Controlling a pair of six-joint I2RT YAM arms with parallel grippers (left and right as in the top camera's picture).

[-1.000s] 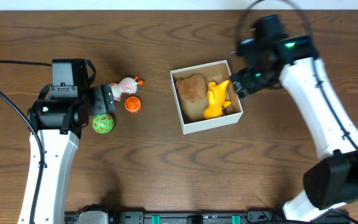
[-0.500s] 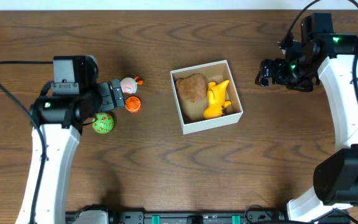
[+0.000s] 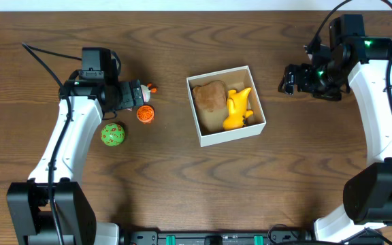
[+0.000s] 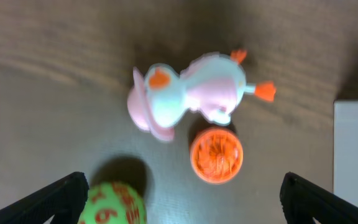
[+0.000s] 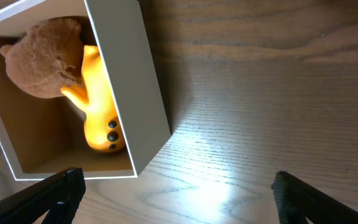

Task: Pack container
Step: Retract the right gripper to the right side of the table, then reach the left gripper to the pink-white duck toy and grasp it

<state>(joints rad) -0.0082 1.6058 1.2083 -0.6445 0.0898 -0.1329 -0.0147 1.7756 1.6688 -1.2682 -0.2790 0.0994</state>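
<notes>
The container (image 3: pixel 231 136) is a square white box with a brown inside at the table's middle. It holds a brown plush (image 3: pixel 211 97) and a yellow toy (image 3: pixel 237 109). My left gripper (image 3: pixel 131 96) is open and hovers over a pink and white duck toy (image 3: pixel 141 90). In the left wrist view the duck (image 4: pixel 188 93), an orange ball (image 4: pixel 216 154) and a green ball (image 4: pixel 110 202) lie ahead of the open fingers (image 4: pixel 185 202). My right gripper (image 3: pixel 290 79) is open and empty, right of the container. The right wrist view shows the container wall (image 5: pixel 129 81), plush (image 5: pixel 42 56), yellow toy (image 5: pixel 98 106) and open fingers (image 5: pixel 179 199).
The orange ball (image 3: pixel 145 114) lies just below the duck and the green ball (image 3: pixel 113 134) further left and nearer. The container's edge (image 4: pixel 356 155) shows at the right of the left wrist view. Bare wood lies around the container.
My left gripper has moved away from the green ball, up and to the right over the duck. My right gripper pulled back from the container to the right, then stayed still.
</notes>
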